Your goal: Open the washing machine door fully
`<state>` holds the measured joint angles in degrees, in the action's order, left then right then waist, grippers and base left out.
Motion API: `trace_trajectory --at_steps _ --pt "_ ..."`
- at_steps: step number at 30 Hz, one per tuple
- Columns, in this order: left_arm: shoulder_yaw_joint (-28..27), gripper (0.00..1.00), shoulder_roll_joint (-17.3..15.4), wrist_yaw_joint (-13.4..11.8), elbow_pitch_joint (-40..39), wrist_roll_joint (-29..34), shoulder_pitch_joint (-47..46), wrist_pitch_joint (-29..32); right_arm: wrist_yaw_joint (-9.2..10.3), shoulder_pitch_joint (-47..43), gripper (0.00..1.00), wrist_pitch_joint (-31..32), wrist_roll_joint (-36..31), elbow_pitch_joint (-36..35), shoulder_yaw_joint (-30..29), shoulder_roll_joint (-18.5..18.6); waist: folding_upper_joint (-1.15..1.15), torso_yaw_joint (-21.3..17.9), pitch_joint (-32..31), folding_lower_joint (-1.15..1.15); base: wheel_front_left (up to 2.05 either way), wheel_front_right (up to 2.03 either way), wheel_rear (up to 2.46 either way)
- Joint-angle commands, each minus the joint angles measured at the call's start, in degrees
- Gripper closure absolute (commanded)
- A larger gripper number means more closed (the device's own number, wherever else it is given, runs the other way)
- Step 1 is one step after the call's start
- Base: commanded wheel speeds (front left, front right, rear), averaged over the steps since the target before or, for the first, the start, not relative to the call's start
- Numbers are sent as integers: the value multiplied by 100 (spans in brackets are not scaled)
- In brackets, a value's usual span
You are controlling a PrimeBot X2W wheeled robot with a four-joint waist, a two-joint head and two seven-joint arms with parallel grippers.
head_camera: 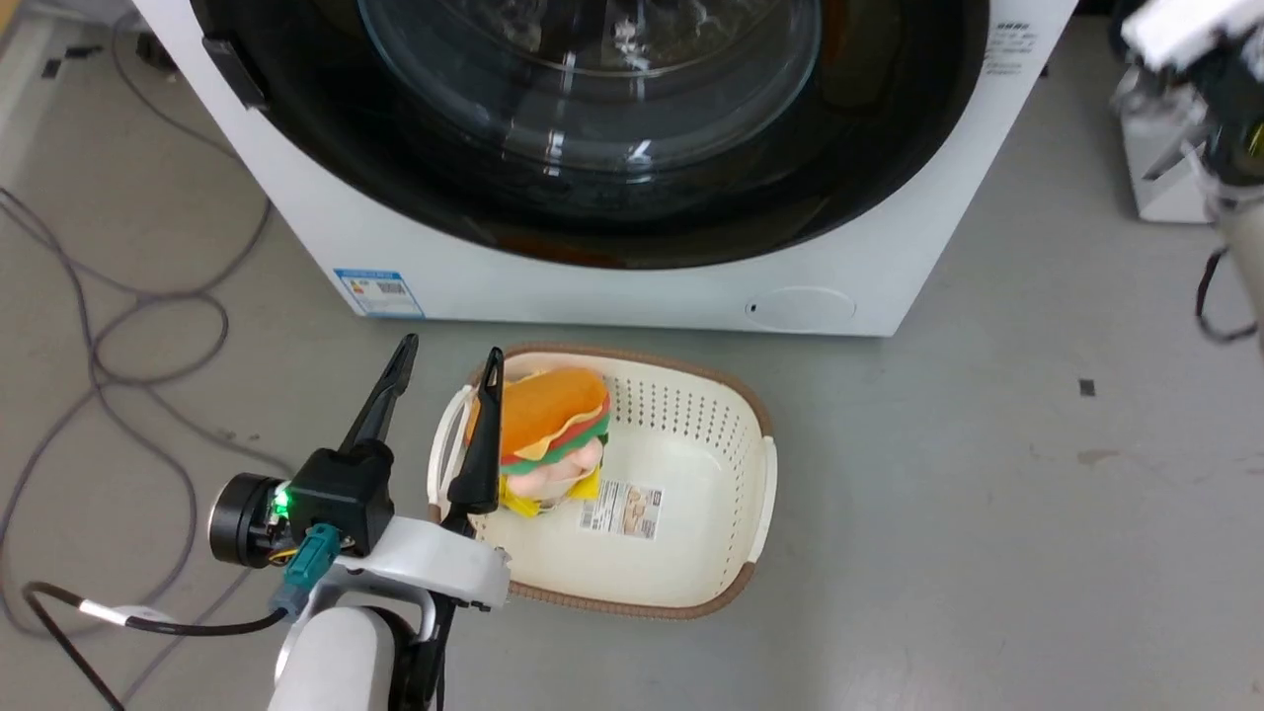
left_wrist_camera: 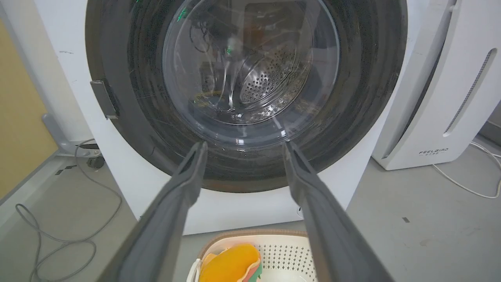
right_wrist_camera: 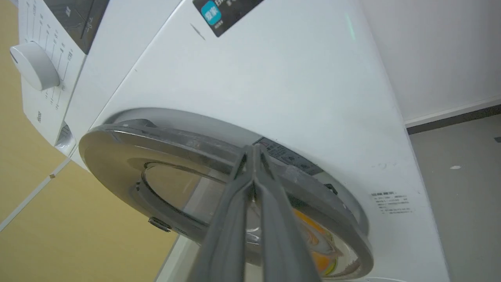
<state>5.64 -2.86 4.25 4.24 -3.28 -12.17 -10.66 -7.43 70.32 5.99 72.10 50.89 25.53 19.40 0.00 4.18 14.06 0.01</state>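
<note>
The washing machine door (head_camera: 592, 188), with its glossy black rim and bulging glass bowl, lies against the white machine front. Its small black handle (left_wrist_camera: 105, 98) sits on its left edge. My left gripper (head_camera: 446, 357) hangs low before the machine, above the basket's left end, open and holding nothing. In the left wrist view that gripper (left_wrist_camera: 243, 147) points at the door's (left_wrist_camera: 250, 78) lower rim. In the right wrist view my right gripper (right_wrist_camera: 252, 152) is shut, fingers pressed together, tips at the door's (right_wrist_camera: 164, 156) outer rim; I cannot tell whether they touch it.
A cream basket (head_camera: 731, 553) holding a plush burger (head_camera: 553, 425) stands on the grey floor just before the machine. Cables (head_camera: 118, 336) loop over the floor at left. A white appliance (left_wrist_camera: 438, 98) stands right of the machine. My right arm (head_camera: 1200, 89) shows blurred at upper right.
</note>
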Motion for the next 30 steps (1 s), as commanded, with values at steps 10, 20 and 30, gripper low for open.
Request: trace_trajectory --at_steps 10,20,30 --pt "54 0 -4 55 -14 -41 -281 -166 -5 1480 100 715 180 961 1131 -78 0 68 410 -1 0 0 0" --pt "161 0 -2 77 22 -244 -512 -298 -5 2437 100 1330 537 1635 1958 -103 0 159 713 -1 0 0 0" --pt "300 0 -2 95 148 -278 -609 -418 -6 2976 100 2454 1245 2226 2461 -197 0 227 780 -1 0 0 0"
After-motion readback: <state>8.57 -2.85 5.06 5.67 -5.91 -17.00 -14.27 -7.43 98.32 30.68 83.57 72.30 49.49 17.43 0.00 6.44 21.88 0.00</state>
